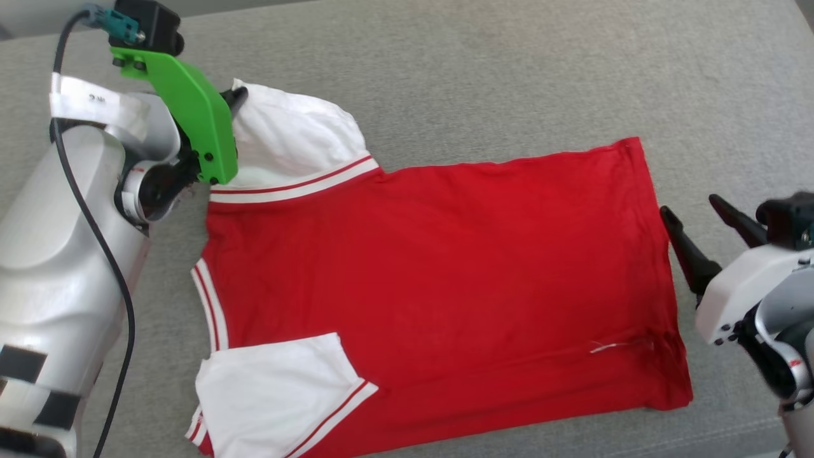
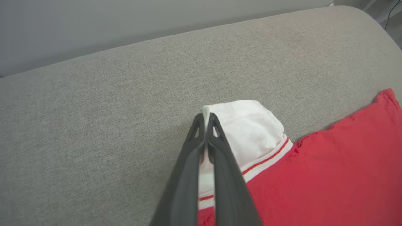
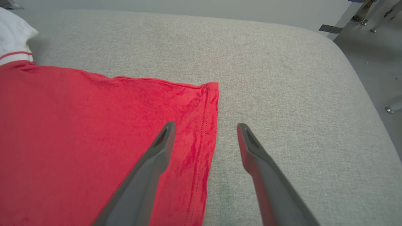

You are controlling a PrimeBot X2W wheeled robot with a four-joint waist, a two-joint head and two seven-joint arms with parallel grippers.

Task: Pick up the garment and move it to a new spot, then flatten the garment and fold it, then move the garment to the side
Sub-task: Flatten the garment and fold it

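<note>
The left fingers [image 2: 220,147] are clamping shut on only the tip of a white sleeve [image 2: 251,128] of the red jersey [image 1: 445,267], likely slipping off under pull, while the right fingers [image 3: 158,150] are hovering wide open, empty.

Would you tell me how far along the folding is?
Done: garment lies flat, red side up, near sleeve folded in. In hand: left gripper shut on the far sleeve, right gripper open by the hem. Left: folding the body, moving it aside.
</note>
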